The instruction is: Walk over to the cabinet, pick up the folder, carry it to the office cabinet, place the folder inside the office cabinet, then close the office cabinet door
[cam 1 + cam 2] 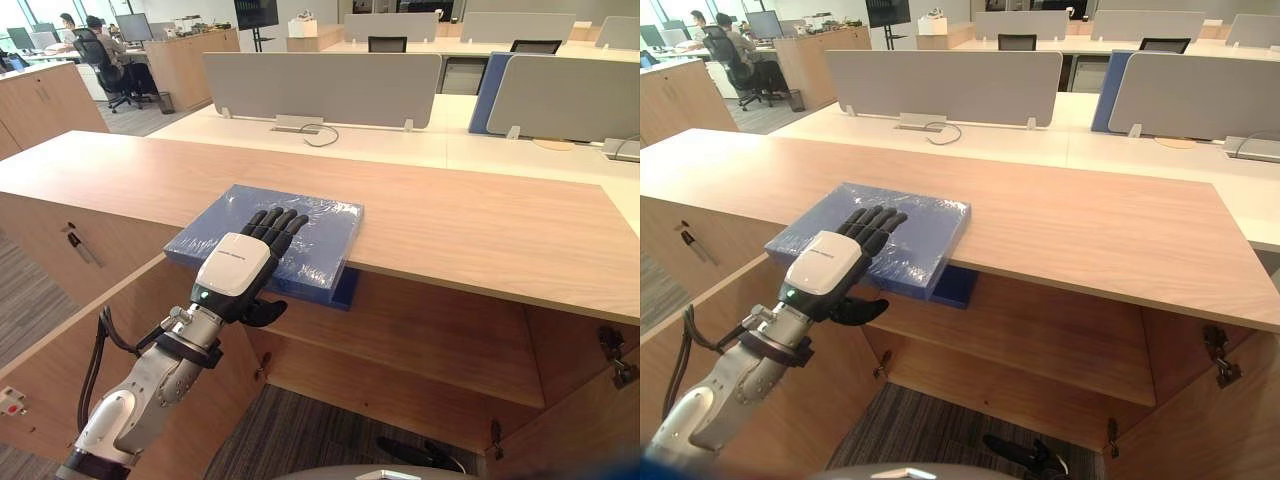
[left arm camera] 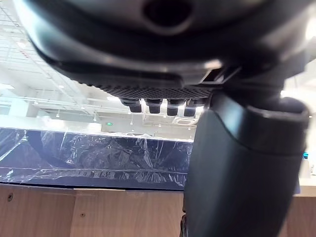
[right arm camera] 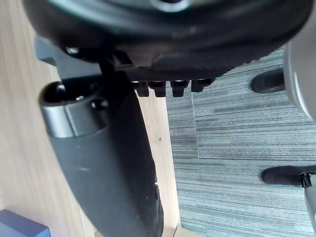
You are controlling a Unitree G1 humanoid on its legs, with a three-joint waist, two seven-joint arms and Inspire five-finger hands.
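Nearest the camera is the left hand (image 1: 235, 272), reaching in from the lower left. Its fingers (image 1: 275, 225) are straight and hover just above the folder (image 1: 320, 222). Its thumb (image 1: 262, 313) sits below the folder's front edge. No closed pinch is evident, so the hand is judged released, hovering over the folder rather than holding it.

The folder is blue and wrapped in clear film. It lies flat on the wooden worktop (image 1: 470, 225), with its near edge overhanging the front. A darker blue edge (image 1: 345, 290) shows under its front corner; what it is cannot be told.

Below the worktop the cabinet stands open, with something dark blue on the shelf (image 1: 420, 335) in view.

The right hand (image 3: 106, 148) shows in its own wrist view over grey carpet (image 3: 237, 148). It appears relaxed and holds nothing.

Step in hand: the pick-up, with the grasp not yet made. Carrying, placing and closing the door are all outstanding.

Next move, as judged: bring the thumb up against the underside to clamp the overhanging edge, then lift clear. The film looks slippery, so the grip should be firm and the folder kept level.
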